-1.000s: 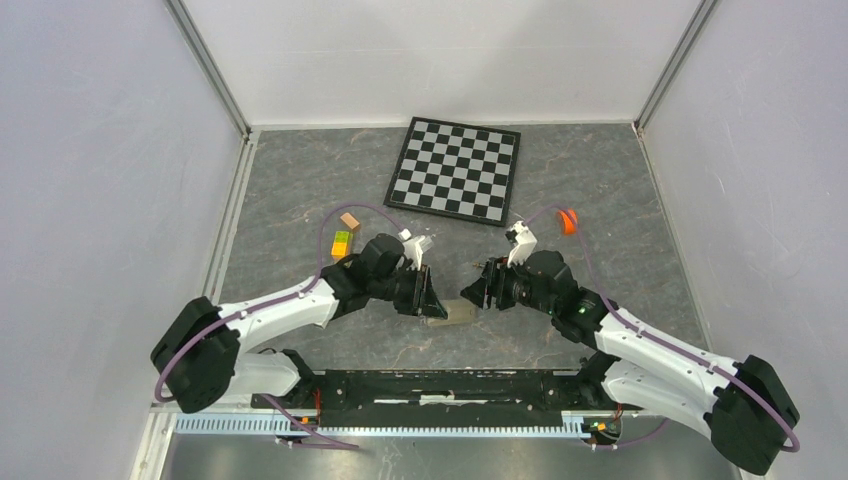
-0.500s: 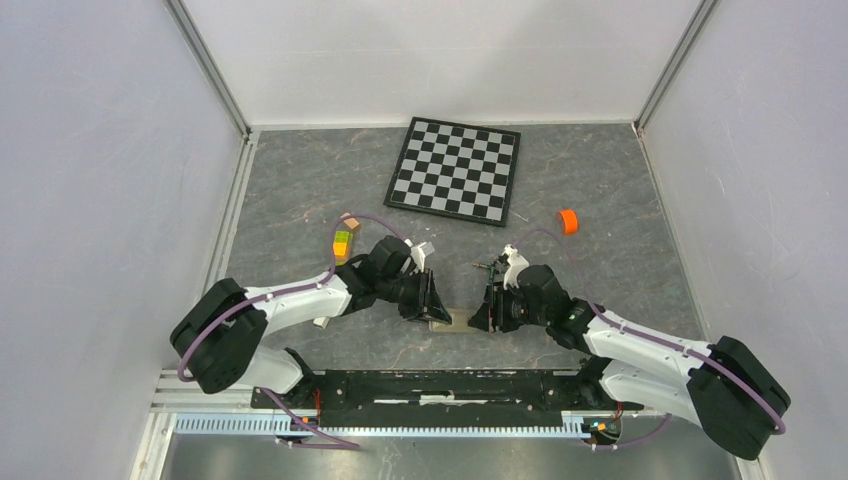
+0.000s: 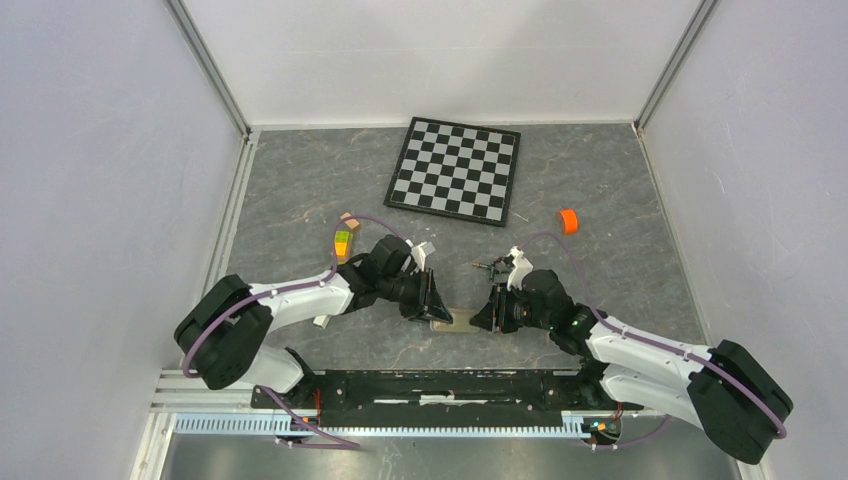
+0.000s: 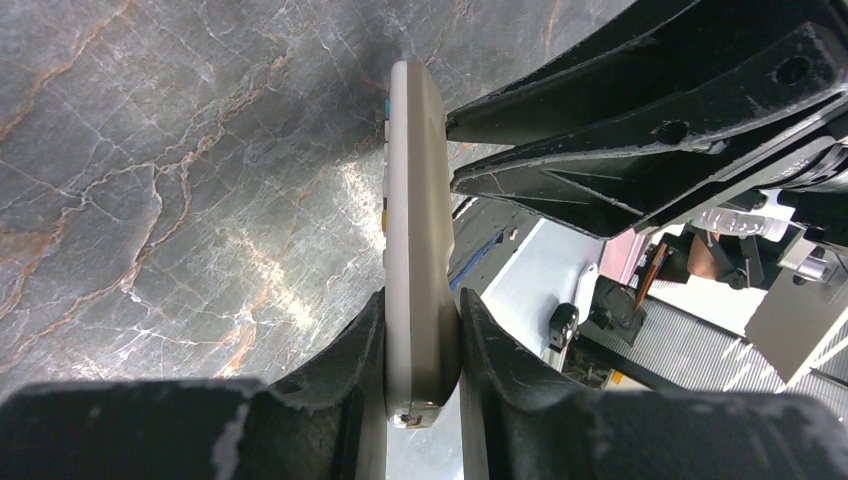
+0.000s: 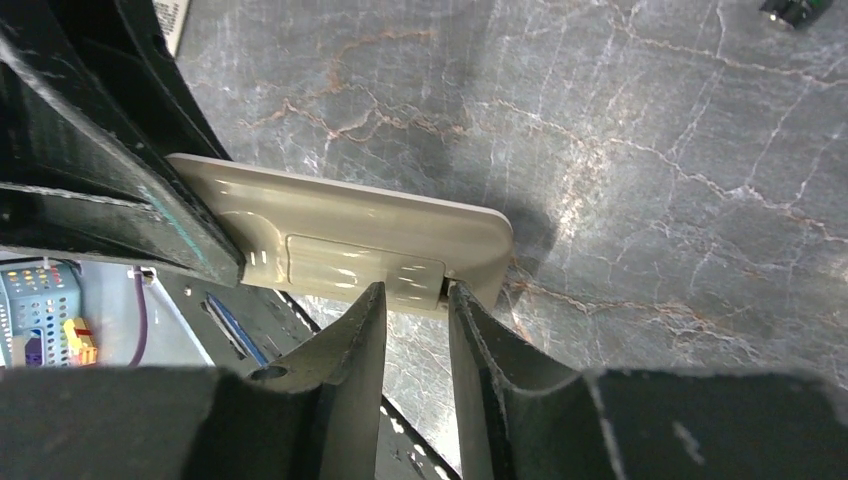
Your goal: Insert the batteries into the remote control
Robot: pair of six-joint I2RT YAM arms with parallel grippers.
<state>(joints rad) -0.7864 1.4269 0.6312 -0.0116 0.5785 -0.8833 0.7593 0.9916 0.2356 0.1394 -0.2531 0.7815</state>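
1. Top external: high, behind the arms [image 3: 290,300], looking down on the whole worktop [image 3: 300,190].
2. Both wrist views: very close, facing each other across the remote control [image 4: 415,250], their shared sight.

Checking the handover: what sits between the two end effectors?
The remote control, clamped by the left end effector, spans the gap to the right end effector; the top view shows it.

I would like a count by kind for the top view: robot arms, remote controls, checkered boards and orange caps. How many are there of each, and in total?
robot arms: 2 (left arm, right arm)
remote control: 1
checkered board: 1
orange cap: 1
total: 5
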